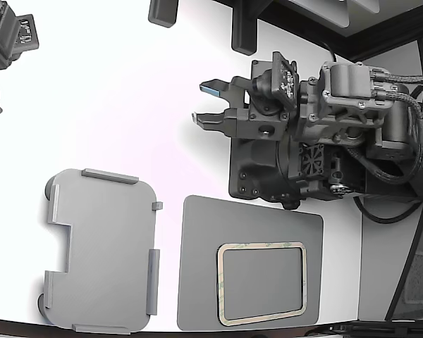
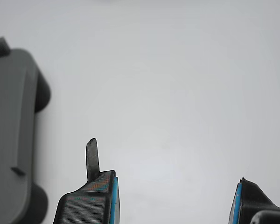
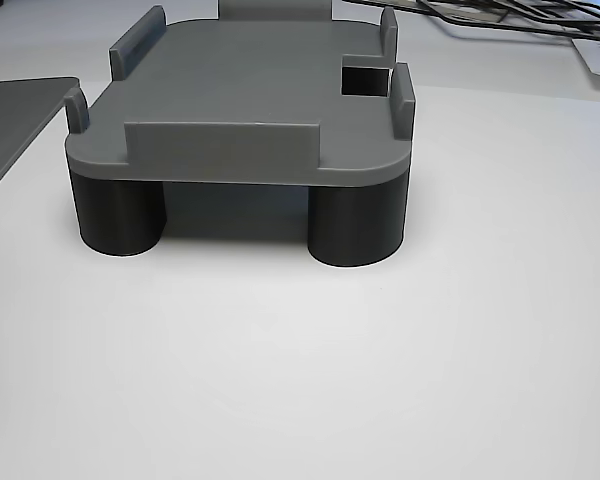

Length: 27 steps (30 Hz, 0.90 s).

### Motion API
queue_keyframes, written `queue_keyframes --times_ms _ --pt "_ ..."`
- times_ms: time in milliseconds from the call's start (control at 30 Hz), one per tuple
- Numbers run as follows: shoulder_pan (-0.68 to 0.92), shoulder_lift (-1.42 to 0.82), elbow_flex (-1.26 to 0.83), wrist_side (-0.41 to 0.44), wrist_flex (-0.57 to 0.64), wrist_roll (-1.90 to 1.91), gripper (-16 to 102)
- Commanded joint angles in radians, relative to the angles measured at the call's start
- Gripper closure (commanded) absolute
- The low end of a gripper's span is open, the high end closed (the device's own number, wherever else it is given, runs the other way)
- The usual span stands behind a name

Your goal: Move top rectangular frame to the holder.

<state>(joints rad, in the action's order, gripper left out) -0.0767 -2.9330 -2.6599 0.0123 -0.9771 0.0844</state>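
The top rectangular frame (image 1: 261, 284), a thin beige ring with greenish mottling, lies flat on a dark grey mat (image 1: 197, 267) near the front edge in the exterior view. The holder (image 1: 102, 250), a light grey tray with raised edge tabs and a side notch, stands to the mat's left in that view; it also shows in the wrist view (image 2: 9, 135) and, standing on dark round feet, in the other view (image 3: 250, 100). My gripper (image 1: 206, 104) hangs open over bare white table, well behind both, with nothing between its blue-padded fingers (image 2: 113, 200).
The arm's dark body and cables (image 1: 324, 134) fill the exterior view's right, behind the mat. A second dark device (image 1: 7, 42) sits in the far left corner. Two dark posts (image 1: 243, 28) stand at the table's far edge. The table's front edge runs just below holder and mat.
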Motion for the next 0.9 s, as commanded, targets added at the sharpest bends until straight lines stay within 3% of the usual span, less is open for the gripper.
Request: queue_keyframes --times_ms 0,433,667,867 --pt "-0.009 -0.023 -0.014 0.011 0.253 -0.023 -14" --pt "0.006 -0.006 0.015 0.009 0.264 -0.034 -14" --pt "0.319 0.225 0.284 0.233 0.051 0.13 -14" --pt "0.575 0.396 0.449 0.321 -0.143 0.342 -14"
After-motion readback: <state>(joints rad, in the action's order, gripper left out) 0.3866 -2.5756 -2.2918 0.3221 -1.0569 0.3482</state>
